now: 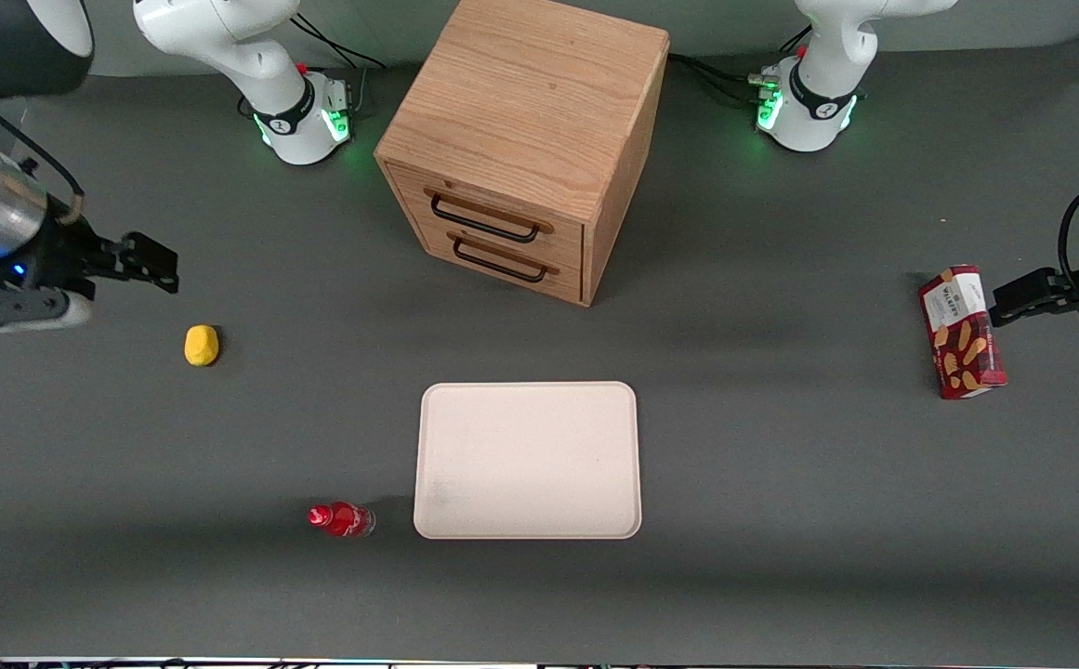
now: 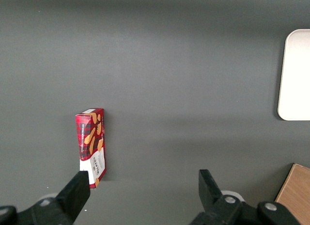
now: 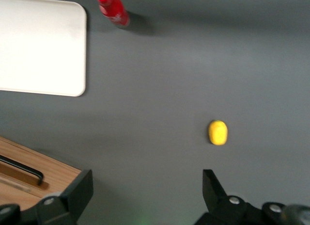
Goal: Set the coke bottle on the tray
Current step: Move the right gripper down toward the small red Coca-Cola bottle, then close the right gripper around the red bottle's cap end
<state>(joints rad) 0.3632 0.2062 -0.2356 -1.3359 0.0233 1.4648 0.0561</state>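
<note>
Front view: coke bottle (image 1: 342, 519) well apart from gripper (image 1: 156, 263)

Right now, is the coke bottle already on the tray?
No, the coke bottle stands on the table beside the tray; the open claw hangs farther off.

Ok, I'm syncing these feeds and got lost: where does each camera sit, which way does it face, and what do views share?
Front view: high, facing both arms, looking down on the table; the gripper, open, hangs above the yellow lump.
Right wrist view: looks down past its open fingers at the coke bottle, standing beside the tray.
Left wrist view: looks down at the snack box.
All three share the tray.
</note>
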